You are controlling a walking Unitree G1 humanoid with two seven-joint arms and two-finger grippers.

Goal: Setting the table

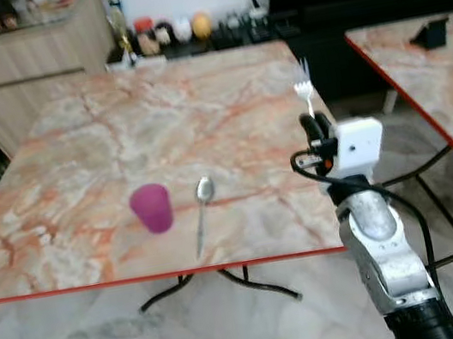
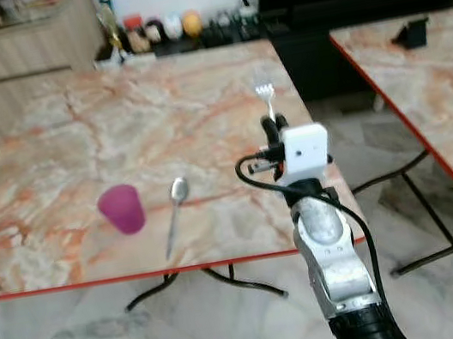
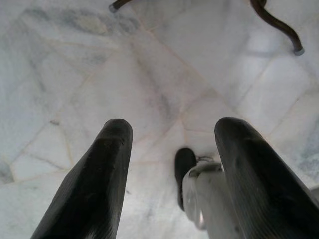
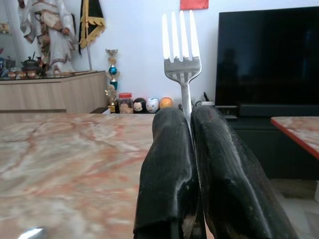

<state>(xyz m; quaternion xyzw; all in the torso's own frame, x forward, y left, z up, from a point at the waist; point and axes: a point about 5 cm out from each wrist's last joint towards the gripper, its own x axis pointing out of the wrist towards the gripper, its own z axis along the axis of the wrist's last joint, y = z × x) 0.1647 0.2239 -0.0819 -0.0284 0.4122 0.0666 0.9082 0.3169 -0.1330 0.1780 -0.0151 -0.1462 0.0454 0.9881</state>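
Observation:
My right gripper (image 1: 315,124) is shut on a silver fork (image 1: 304,87), held nearly level with its tines pointing forward and slightly up, over the right edge of the marble table (image 1: 140,123). The right wrist view shows the fork (image 4: 181,55) rising between the two closed black fingers (image 4: 169,174). A purple cup (image 1: 151,207) stands near the table's front edge, and a silver spoon (image 1: 202,213) lies just to its right, bowl pointing away from me. My left gripper (image 3: 172,169) hangs low beside me, open, its fingers (image 3: 94,184) pointing at the floor.
A second marble table (image 1: 437,73) stands to the right across a narrow gap of tiled floor. A wooden sideboard (image 1: 9,66) and small jars and figurines (image 1: 173,32) line the far wall, with a dark television (image 4: 269,55) behind. Table legs (image 3: 279,27) curve over the floor.

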